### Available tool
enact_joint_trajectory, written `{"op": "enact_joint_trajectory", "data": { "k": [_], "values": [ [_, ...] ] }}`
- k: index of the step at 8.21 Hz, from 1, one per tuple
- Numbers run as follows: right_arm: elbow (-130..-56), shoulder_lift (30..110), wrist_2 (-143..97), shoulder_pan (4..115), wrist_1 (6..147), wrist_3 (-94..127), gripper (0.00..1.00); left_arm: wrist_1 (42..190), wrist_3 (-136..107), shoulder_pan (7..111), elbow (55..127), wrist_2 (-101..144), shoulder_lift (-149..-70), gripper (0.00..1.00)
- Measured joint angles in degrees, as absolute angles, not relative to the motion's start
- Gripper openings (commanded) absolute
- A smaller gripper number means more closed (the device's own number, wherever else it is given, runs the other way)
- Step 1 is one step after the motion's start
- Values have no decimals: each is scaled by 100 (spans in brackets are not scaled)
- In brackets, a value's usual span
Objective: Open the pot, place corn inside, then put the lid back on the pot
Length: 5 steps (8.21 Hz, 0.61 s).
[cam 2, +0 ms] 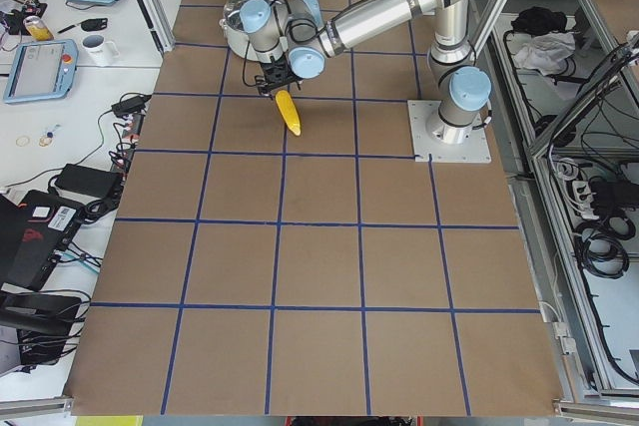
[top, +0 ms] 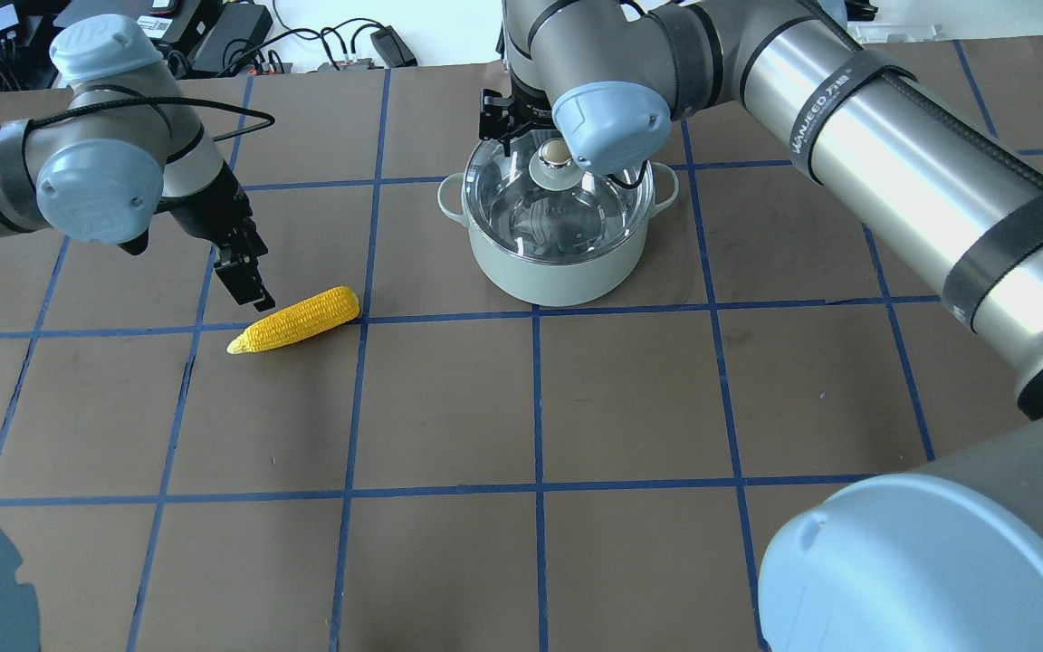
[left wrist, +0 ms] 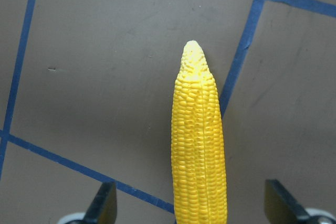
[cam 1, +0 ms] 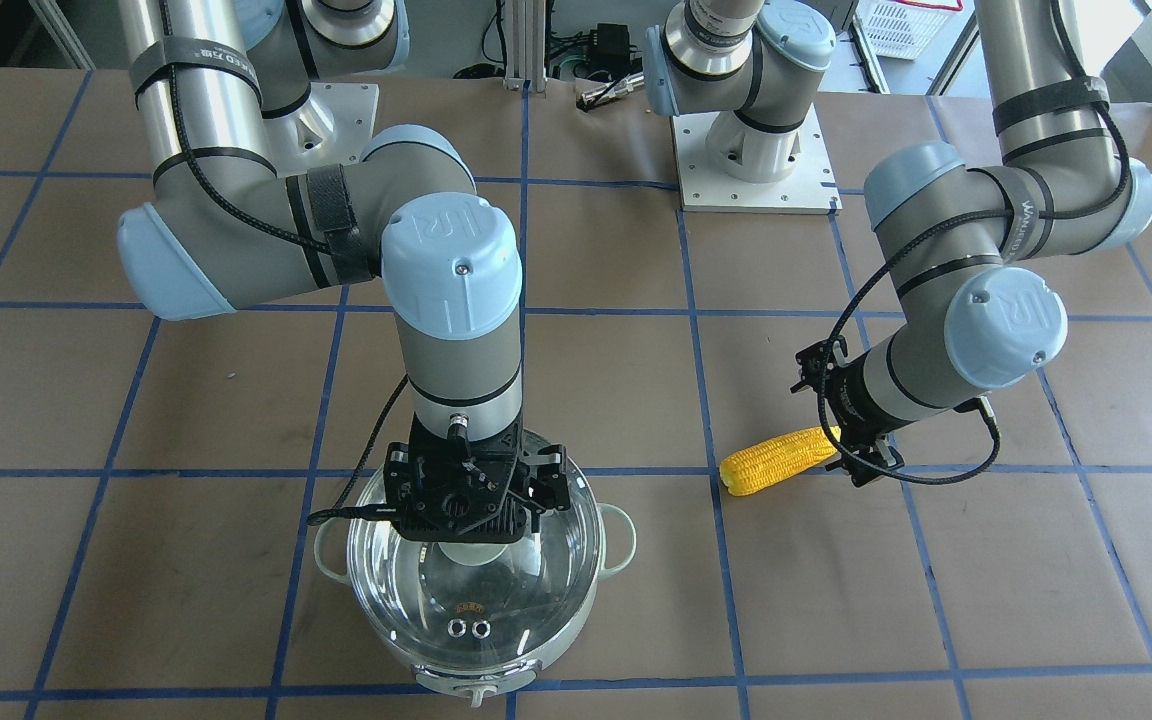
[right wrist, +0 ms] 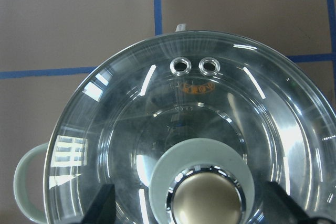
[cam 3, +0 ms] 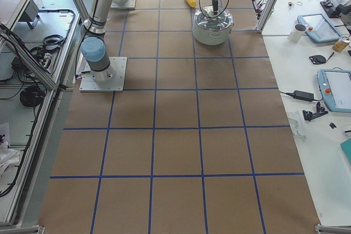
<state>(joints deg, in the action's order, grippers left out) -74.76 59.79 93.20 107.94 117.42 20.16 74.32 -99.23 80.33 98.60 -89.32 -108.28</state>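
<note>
The yellow corn lies on the table left of the pot, tapered tip pointing left; it also shows in the front view. My left gripper hangs just over it, open. In the left wrist view the corn runs between the two spread fingertips. The mint-green pot stands with the clear glass lid on it. My right gripper is open right above the lid, a finger on each side of the beige knob, not closed on it.
The brown table is marked with a blue tape grid. The two arm bases stand at the robot's edge. Cables and power bricks lie beyond the far edge. The pot's side handles stick out sideways.
</note>
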Motion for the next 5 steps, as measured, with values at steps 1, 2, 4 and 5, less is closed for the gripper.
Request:
{"op": "enact_joint_trajectory", "data": {
  "k": [1, 2, 4, 5],
  "values": [
    [-7525, 5961, 9378, 10794, 11770, 2026, 78, 7382, -9883, 8033, 9971, -8948, -10863, 97],
    [-7558, 5959, 9404, 10789, 11788, 2038, 56, 7214, -9837, 8033, 10079, -8969, -10916, 98],
    [-7576, 5953, 9384, 10751, 11800, 2070, 23, 6585, -9810, 8039, 10269, -8983, -11048, 100],
    [-7576, 5956, 9357, 10719, 11799, 2094, 18, 6187, -9839, 8049, 10406, -8984, -11074, 100]
  ]
}}
